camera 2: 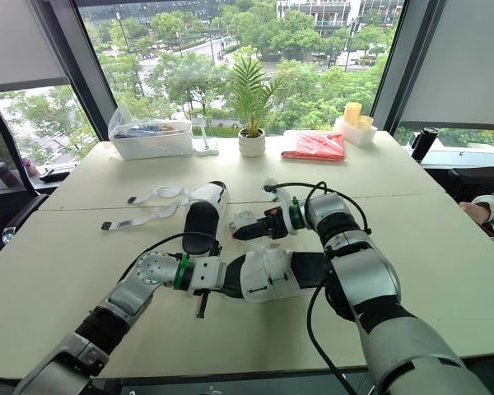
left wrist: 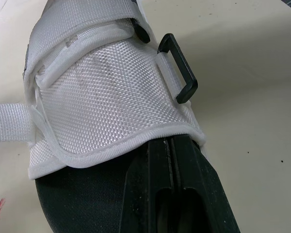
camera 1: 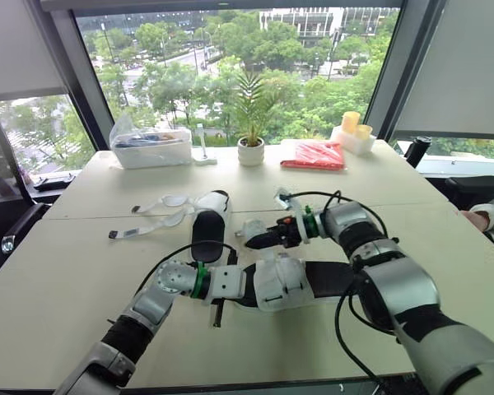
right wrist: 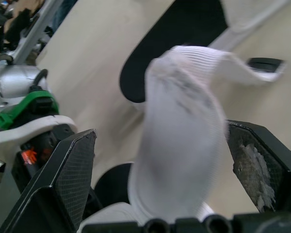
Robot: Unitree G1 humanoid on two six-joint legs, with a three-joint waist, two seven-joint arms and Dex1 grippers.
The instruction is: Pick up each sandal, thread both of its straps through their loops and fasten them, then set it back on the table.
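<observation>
Near sandal: black footbed, white woven upper. It sits mid-tabletop, between the two arms. A black rectangular loop stands on the edge of the upper with nothing threaded through it.

Left gripper: fingers drawn fully together with only a thin seam between them. They lie along the black footbed, tips tucked under the rim of the white upper. Cannot tell whether any fabric is pinched.

Right gripper: spread wide just beyond the long far side of the same sandal. A white ribbed strap rises between the two pads and curls over. It lies close to one pad and clear of the other.

Far sandal: flat on the tabletop just behind the near one. Its loose straps trail out on the robot's left side.

At the back by the window: potted plant, red packet.
</observation>
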